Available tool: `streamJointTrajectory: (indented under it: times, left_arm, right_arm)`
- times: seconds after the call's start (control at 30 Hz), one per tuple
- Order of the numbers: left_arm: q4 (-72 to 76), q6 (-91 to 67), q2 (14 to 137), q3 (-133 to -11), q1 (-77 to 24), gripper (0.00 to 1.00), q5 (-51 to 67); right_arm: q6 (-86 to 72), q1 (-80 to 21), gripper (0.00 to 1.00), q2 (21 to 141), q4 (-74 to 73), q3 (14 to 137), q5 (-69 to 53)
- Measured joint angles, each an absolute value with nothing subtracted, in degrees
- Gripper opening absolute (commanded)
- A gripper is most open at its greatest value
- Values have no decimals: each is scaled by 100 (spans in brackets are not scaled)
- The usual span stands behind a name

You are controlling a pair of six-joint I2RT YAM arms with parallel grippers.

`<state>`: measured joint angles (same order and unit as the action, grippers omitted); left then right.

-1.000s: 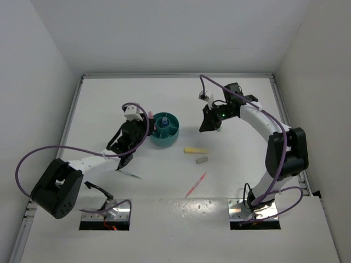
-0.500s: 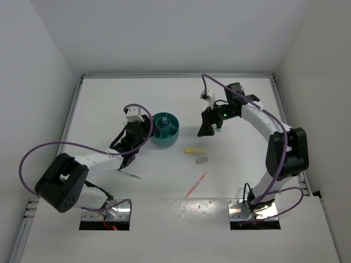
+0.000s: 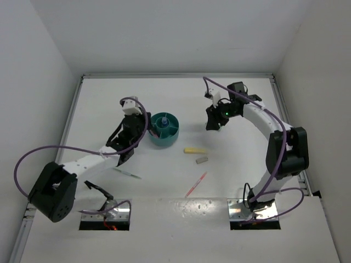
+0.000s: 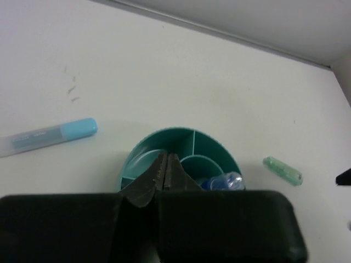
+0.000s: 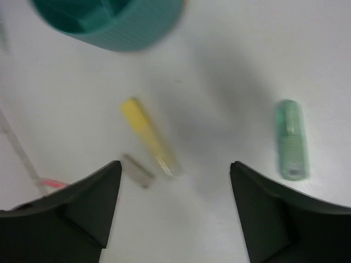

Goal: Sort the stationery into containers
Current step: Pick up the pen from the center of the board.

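The round teal tub (image 3: 164,130) with dividers holds a clear blue-capped bottle (image 3: 164,121). My left gripper (image 4: 166,157) is shut and empty, its tips over the tub's near rim (image 4: 129,164); the bottle (image 4: 225,181) lies just right of them. A light-blue stick (image 4: 52,134) lies left of the tub and a mint-green stick (image 4: 282,170) right of it. My right gripper (image 5: 175,164) is open and empty, high above the table. Below it lie a yellow stick (image 5: 149,135), a grey block (image 5: 137,171) and the mint-green stick (image 5: 289,139).
In the top view the yellow stick (image 3: 195,150) and grey block (image 3: 202,160) lie mid-table. A red pen (image 3: 196,184) lies nearer the front. A thin white pen (image 3: 127,173) lies by the left arm. White walls close the table's left, back and right.
My right gripper dipped, then drew back to the right, and opened. My left wrist shifted slightly toward the far side, staying beside the tub. The loose items have not moved.
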<state>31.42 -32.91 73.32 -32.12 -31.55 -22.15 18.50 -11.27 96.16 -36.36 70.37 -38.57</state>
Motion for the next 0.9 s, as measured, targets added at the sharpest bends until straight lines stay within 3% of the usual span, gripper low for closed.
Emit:
streamJointTrajectory:
  times: [0.03, 0.07, 0.1, 0.13, 0.2, 0.23, 0.3, 0.5, 0.9]
  left_arm:
    - [2956, -3242, 7194, -3328, -3157, 0, -2290]
    - [2687, -3218, 7043, -3518, -3153, 5, -2414]
    - [2327, -3229, 6919, -3776, -3098, 19, -2578]
    - [1968, -3277, 6871, -4088, -3046, 37, -2696]
    - [1129, -3524, 6912, -4840, -2812, 75, -2921]
    - [742, -3677, 6987, -5205, -2617, 80, -2978]
    - [226, -3881, 7124, -5607, -2220, 90, -3004]
    - [-548, -4128, 7216, -4790, -1439, 91, -2611]
    - [-856, -4145, 7323, -4550, -1317, 91, -2080]
  right_arm:
    - [1931, -1109, 2, 9692, -3573, 7065, -3520]
    - [1953, -1096, 0, 9771, -3487, 7067, -3186]
    - [1988, -1094, 0, 9874, -3441, 7070, -2818]
    - [2051, -1094, 7, 9972, -3409, 7070, -2528]
    - [2137, -1074, 29, 10213, -3361, 7083, -2047]
    - [2200, -1074, 45, 10335, -3350, 7098, -1820]
    - [2296, -1107, 57, 10571, -3304, 7140, -1424]
    - [2414, -1249, 61, 10995, -3227, 7520, -882]
    - [2416, -1337, 60, 11902, -3251, 8318, -768]
